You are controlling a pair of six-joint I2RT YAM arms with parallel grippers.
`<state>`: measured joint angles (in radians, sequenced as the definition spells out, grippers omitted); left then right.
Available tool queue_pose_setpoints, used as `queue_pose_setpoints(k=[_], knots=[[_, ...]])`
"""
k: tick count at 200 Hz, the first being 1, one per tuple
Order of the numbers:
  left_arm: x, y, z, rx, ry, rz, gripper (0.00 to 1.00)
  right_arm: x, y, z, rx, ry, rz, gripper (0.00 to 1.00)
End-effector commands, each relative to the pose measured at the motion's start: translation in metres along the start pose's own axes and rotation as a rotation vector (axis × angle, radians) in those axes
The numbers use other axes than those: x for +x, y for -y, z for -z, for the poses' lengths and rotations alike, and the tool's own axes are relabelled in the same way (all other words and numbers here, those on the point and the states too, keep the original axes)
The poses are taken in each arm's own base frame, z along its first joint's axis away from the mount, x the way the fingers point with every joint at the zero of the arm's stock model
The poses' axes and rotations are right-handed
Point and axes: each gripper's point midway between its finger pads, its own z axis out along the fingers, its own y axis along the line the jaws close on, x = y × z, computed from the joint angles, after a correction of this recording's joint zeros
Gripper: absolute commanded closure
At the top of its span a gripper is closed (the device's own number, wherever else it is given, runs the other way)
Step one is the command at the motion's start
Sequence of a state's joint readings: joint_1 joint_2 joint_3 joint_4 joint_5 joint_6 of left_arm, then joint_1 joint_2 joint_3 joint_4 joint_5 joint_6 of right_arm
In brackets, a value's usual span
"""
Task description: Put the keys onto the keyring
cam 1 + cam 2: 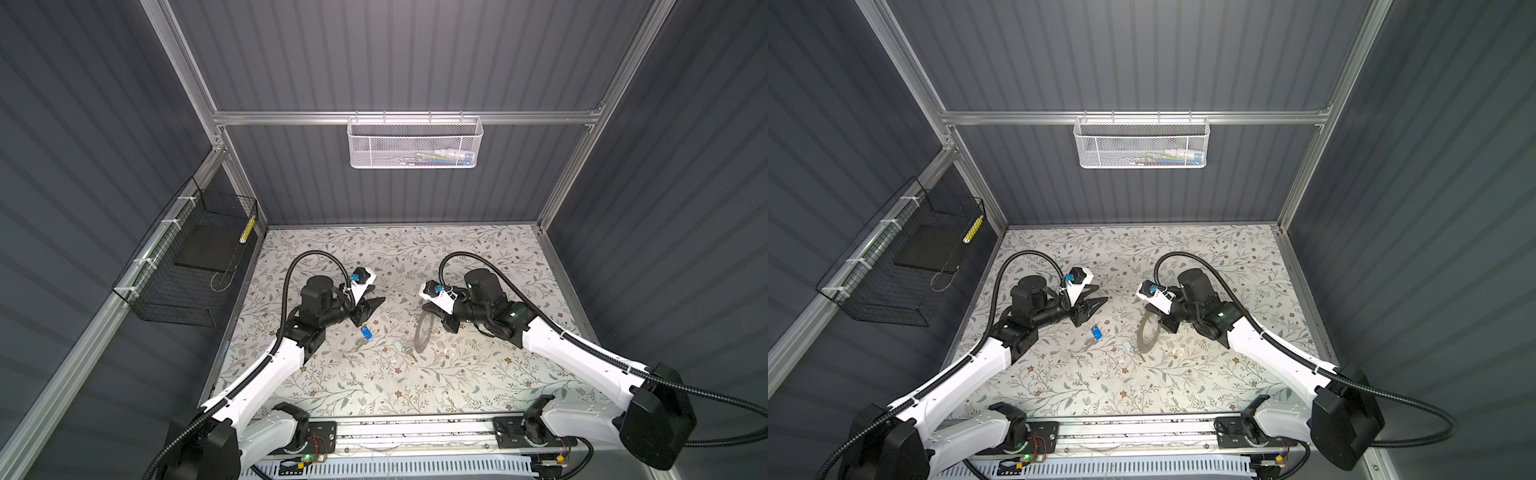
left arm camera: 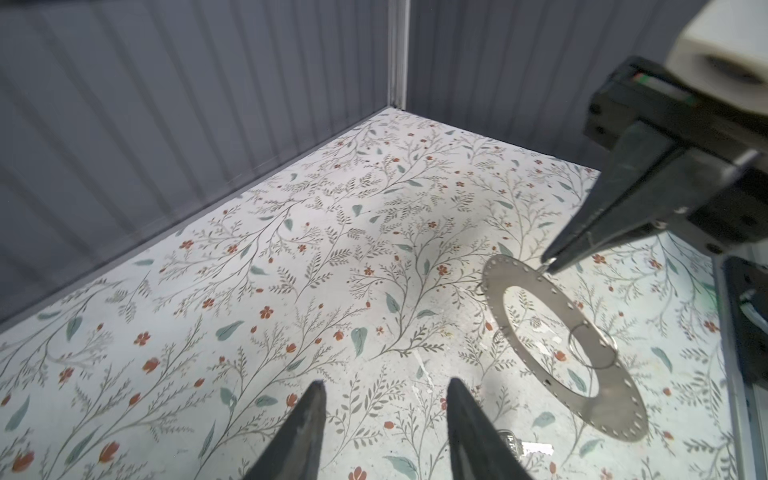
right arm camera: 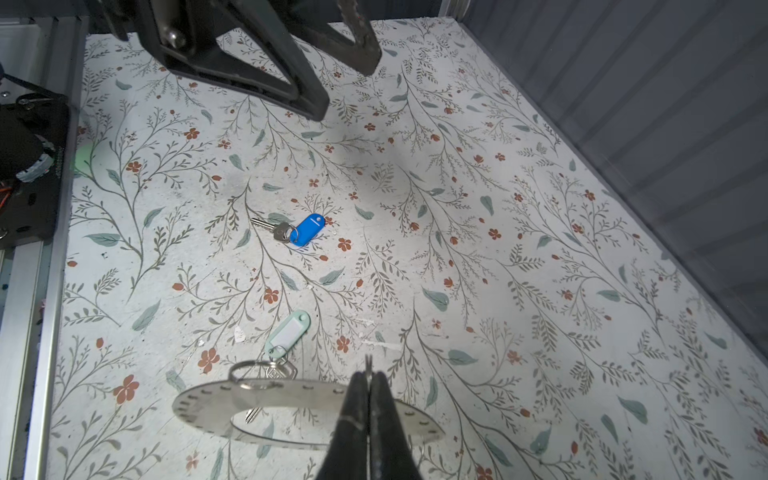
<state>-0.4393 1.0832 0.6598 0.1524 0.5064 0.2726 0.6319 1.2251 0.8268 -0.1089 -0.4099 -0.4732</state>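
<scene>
This is a robotics lab test cell. A frame of aluminium profiles (image 1: 407, 117) boxes the space in, and grey ribbed panels (image 1: 395, 54) close it at the back and on both sides. The tabletop (image 1: 415, 390) wears a flower-printed sheet, scuffed near the middle. At its front edge a metal rail (image 1: 415, 430) carries the left arm (image 1: 266, 374) and the right arm (image 1: 582, 345), both white and black, with cables run in black corrugated hose (image 1: 320, 252). A bare circuit board (image 1: 306, 458) with a lit green lamp sits below the rail. A white mesh basket (image 1: 414, 143) hangs on the crossbar, a black wire basket (image 1: 187, 266) on the side rail
</scene>
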Motion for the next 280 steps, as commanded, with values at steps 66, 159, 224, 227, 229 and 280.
queue_pose_setpoints(k=[66, 159, 224, 227, 229, 280], knots=[[-0.021, 0.058, 0.0, 0.273, 0.105, -0.287, 0.6, -0.04, -0.018, 0.017, -0.054, 0.298, 0.164, 1.0], [-0.018, 0.091, -0.008, 0.403, 0.076, -0.322, 0.65, -0.054, -0.038, 0.024, -0.166, 0.446, 0.138, 1.0], [-0.019, 0.091, -0.016, 0.388, 0.075, -0.299, 0.71, -0.055, -0.045, 0.024, -0.216, 0.46, 0.123, 1.0], [-0.021, 0.091, -0.016, 0.387, 0.078, -0.3, 0.71, -0.055, -0.045, 0.024, -0.216, 0.461, 0.122, 1.0], [-0.02, 0.091, -0.016, 0.389, 0.077, -0.299, 0.71, -0.055, -0.045, 0.024, -0.217, 0.46, 0.121, 1.0], [-0.024, 0.095, -0.018, 0.396, 0.093, -0.289, 0.71, -0.054, -0.047, 0.024, -0.229, 0.464, 0.122, 1.0]])
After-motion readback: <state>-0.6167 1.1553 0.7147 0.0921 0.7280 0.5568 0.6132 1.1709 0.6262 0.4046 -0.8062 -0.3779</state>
